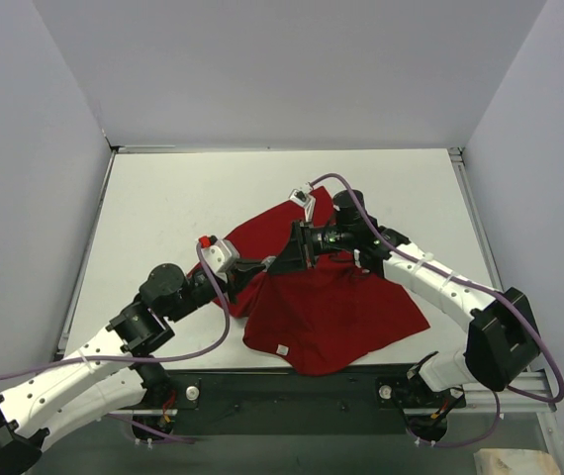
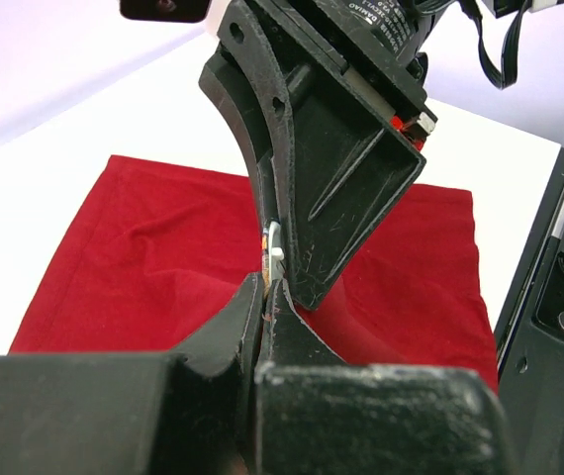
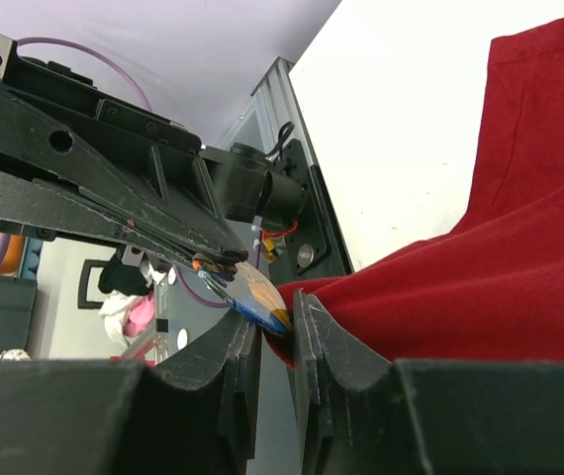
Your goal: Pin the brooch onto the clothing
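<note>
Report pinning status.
Left fingers shut on tiny round multicoloured brooch. Right fingers pinching raised fold of red fabric T-shirt. Brooch at fold edge; nothing between.

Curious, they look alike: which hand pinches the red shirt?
The right hand; red shirt fabric sits between its fingers, while the left hand holds the brooch.

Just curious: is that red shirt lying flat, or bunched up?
Bunched up: the red T-shirt lies rumpled, with one fold pinched up in the right gripper.

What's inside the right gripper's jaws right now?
The right gripper pinches a fold of the red shirt. The brooch rests at its tips, held by the left gripper. Its pin cannot be seen.
</note>
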